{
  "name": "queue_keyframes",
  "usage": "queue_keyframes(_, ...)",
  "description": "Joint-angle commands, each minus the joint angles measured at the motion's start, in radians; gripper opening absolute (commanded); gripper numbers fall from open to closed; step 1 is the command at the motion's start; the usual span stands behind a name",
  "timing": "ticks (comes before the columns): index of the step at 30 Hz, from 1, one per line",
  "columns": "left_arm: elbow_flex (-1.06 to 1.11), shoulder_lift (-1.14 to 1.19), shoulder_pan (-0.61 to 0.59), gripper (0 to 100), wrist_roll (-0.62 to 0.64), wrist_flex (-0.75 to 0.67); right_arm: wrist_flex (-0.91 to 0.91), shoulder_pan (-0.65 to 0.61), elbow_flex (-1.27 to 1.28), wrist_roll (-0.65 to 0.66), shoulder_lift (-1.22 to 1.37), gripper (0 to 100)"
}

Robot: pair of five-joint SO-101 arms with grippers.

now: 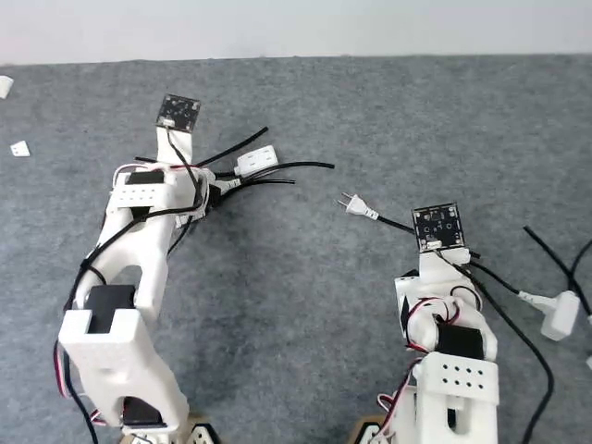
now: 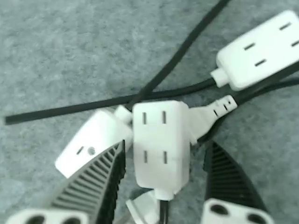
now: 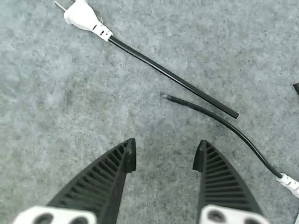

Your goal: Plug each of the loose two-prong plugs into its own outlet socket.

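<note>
Looks steeply down from high and well back, on the robot's side, over the whole grey felt-like table top (image 1: 296,305). Peers from the left wrist, very close, straight onto the white four-slot outlet block (image 2: 161,144) in the overhead's upper-left cable cluster. Hangs farther off on the right wrist, tilted toward the white two-prong plug on its black cord (image 3: 84,16), which lies mid-table in the overhead.

a white two-prong loose plug (image 1: 350,204) lies flat on the grey mat (image 1: 296,305) near the middle, prongs pointing far-left, its black cord trailing near-right. on the left a white block (image 2: 161,140) lies with two slot pairs facing up, a second plug (image 2: 204,119) touching its side, and a corded socket (image 2: 259,49) slots-up near it. an end socket (image 1: 561,314) lies far right, well apart.
</note>
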Motion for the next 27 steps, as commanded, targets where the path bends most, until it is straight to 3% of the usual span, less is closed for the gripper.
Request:
queue_keyframes(1, -0.073, 0.015, -0.005, 26, -0.005, -0.015, -0.019, -0.002, -0.012, 0.009, -0.007, 20.8)
queue_keyframes(9, -0.209, 0.112, 0.038, 26, 0.0, 0.137, -0.019, -0.002, -0.012, 0.009, -0.007, 20.8)
queue_keyframes(11, -0.262, 0.141, 0.044, 21, 0.0, 0.175, -0.019, -0.002, -0.012, 0.009, -0.007, 20.8)
queue_keyframes(15, -0.321, 0.18, 0.054, 0, 0.0, 0.222, -0.019, -0.002, -0.012, 0.009, -0.007, 20.8)
queue_keyframes(19, -0.325, 0.169, 0.074, 1, 0.011, 0.27, -0.019, -0.002, -0.012, 0.009, -0.007, 20.8)
queue_keyframes(27, -0.318, 0.015, 0.163, 1, 0.259, 0.531, -0.019, -0.002, -0.012, 0.009, -0.008, 20.8)
